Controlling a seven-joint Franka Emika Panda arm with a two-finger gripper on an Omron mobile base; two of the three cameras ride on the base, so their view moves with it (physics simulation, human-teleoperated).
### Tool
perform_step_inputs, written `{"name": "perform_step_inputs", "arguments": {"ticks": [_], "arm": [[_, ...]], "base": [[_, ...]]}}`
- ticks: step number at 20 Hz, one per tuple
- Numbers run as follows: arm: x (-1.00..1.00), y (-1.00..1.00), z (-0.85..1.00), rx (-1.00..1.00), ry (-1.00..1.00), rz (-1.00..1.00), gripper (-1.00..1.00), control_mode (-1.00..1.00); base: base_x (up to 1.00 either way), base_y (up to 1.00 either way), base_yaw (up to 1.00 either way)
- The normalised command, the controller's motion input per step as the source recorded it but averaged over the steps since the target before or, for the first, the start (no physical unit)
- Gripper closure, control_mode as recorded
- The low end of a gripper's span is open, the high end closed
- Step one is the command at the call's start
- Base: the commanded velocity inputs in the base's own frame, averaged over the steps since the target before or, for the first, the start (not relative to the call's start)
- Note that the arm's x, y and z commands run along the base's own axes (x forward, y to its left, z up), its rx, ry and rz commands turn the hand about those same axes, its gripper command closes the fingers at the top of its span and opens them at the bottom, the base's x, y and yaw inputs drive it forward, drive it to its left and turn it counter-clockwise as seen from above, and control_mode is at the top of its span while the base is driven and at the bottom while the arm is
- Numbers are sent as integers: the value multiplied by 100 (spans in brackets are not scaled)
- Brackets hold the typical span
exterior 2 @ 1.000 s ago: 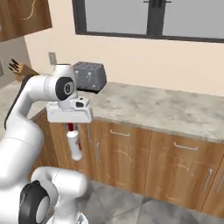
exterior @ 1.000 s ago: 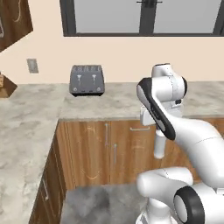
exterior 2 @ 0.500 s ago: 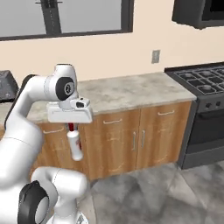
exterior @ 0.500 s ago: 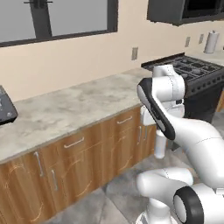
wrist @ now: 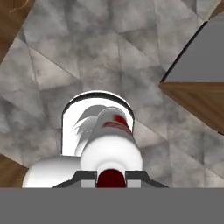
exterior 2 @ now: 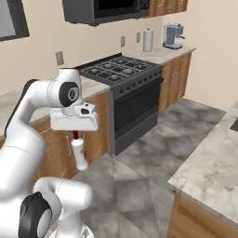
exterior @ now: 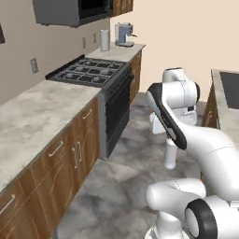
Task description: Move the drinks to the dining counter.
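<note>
The small white bottle point(exterior 2: 80, 155) with the red cap hangs neck-up under the gripper point(exterior 2: 76, 135), clear of the grey stone floor point(exterior 2: 139, 186). The two fingers are pinching its red cap; in the hand view the cap point(wrist: 111, 178) sits right between the dark tips, and the white body point(wrist: 111, 148) runs away from the camera toward the floor. In the left base view the bottle point(exterior: 171, 156) shows pale below the arm's wrist, in front of the floor tiles.

Outward from there, wooden cabinet doors point(exterior 2: 100, 135) stand just behind the bottle in the right base view. Beside them is a black oven with a gas stove point(exterior 2: 122, 69) on top, set into the marble worktop point(exterior: 32, 116). At the far end of that worktop a paper towel roll point(exterior 2: 148, 40) stands near a blue-grey coffee machine point(exterior 2: 173, 36). A dark microwave point(exterior 2: 107, 9) hangs above the stove. Near the right edge of the right base view, a corner of another pale marble counter point(exterior 2: 211, 172) juts in, well apart from the bottle.
</note>
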Motion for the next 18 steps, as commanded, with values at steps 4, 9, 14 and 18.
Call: {"name": "perform_step_inputs", "arguments": {"ticks": [4,9,14,18], "arm": [[0,0,0,0,0,0,100,100],[0,0,0,0,0,0,100,100],[0,0,0,0,0,0,100,100],[0,0,0,0,0,0,100,100]], "base": [[0,-26,-87],[0,-35,-84],[18,-38,-62],[20,-67,-14]]}}
